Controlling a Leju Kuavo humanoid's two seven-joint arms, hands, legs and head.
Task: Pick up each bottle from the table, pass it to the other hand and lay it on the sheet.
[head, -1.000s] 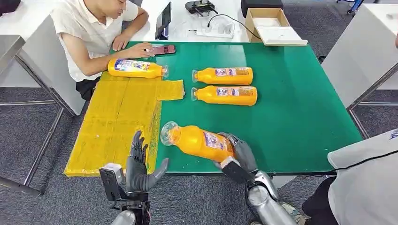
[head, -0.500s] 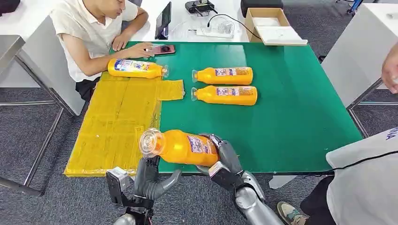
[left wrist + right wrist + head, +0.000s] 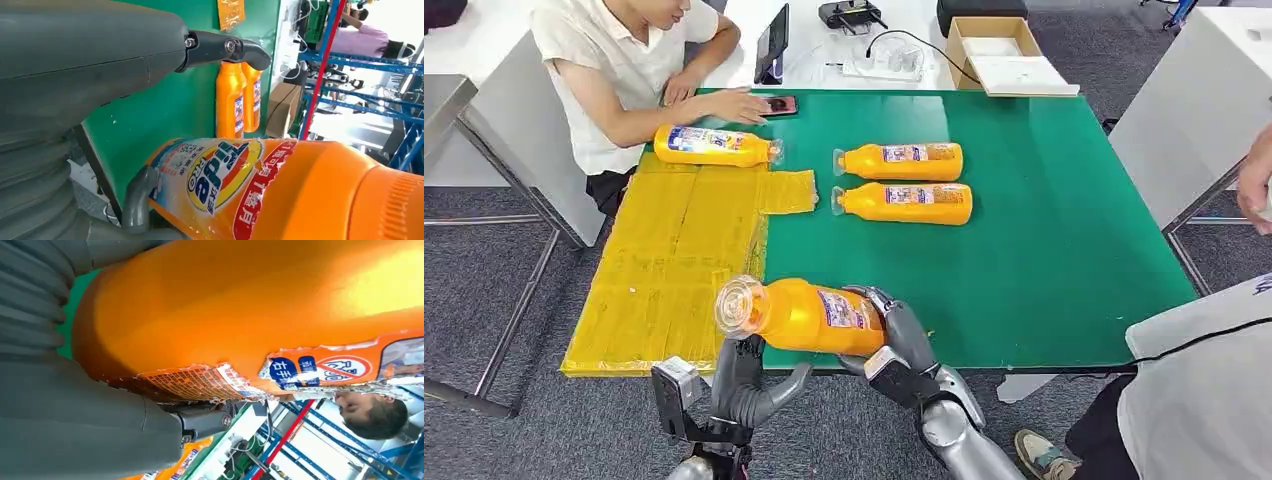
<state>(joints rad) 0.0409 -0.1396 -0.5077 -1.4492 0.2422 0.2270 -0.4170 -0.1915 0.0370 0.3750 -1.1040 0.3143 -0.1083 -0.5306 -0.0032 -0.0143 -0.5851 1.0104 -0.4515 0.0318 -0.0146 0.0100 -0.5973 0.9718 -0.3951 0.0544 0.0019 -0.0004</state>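
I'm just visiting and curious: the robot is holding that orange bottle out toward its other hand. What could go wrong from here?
The right hand grips the held bottle at its base end only, so the cap end may sag or slip during the pass. The left hand sits under the neck with fingers not closed on it; a mistimed release could drop the bottle at the table edge, just short of the yellow sheet.

Head view: high, facing forward and down over the green surface (image 3: 1044, 230). Left wrist view: close behind the left hand (image 3: 75, 65), turned sideways, against the held orange bottle (image 3: 280, 195). Right wrist view: pressed close to that bottle. All three share the bottle.
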